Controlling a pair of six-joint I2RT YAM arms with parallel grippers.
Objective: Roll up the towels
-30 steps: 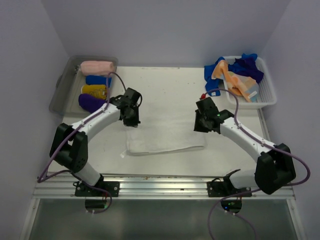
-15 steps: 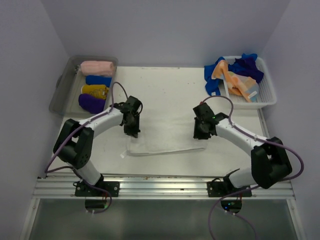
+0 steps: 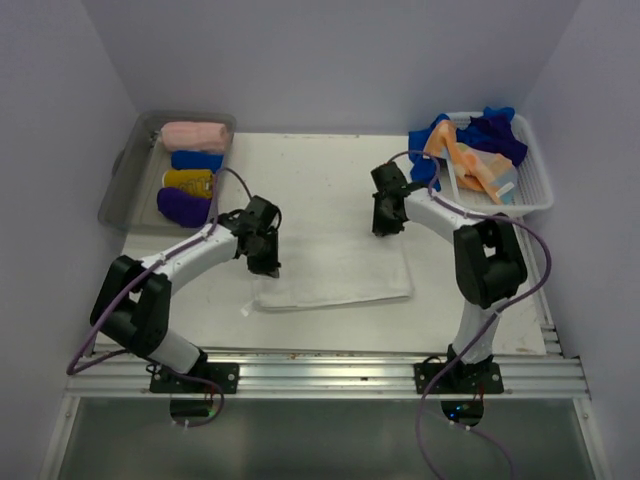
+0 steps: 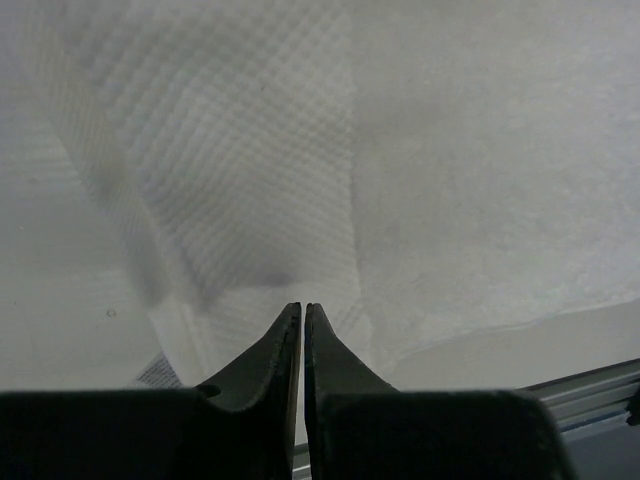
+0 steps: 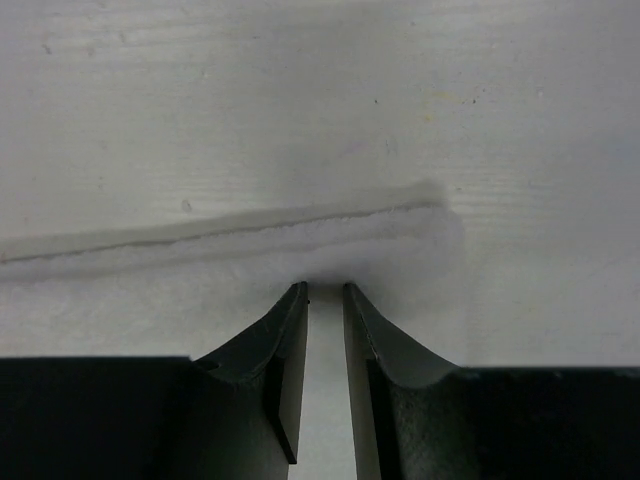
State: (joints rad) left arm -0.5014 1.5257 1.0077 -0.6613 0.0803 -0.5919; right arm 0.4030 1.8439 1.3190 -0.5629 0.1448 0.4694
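Note:
A white towel (image 3: 340, 265) lies on the table between the arms. My left gripper (image 3: 268, 265) is at its left edge; in the left wrist view its jaws (image 4: 302, 305) are shut above the towel (image 4: 450, 150). My right gripper (image 3: 385, 225) is at the towel's far right corner, well beyond the left one. In the right wrist view its jaws (image 5: 325, 287) stand a narrow gap apart, empty above the towel (image 5: 200, 280) just behind its far hem. The towel's far edge runs slanted between the two grippers.
A grey bin (image 3: 118, 185) at the far left holds rolled towels: pink (image 3: 193, 135), blue, yellow and purple. A white basket (image 3: 535, 195) at the far right holds loose blue (image 3: 490, 135) and orange towels. A metal rail (image 3: 320, 370) runs along the near edge.
The towel lies as it did before. My right gripper has since moved toward the far side. My left gripper has barely moved.

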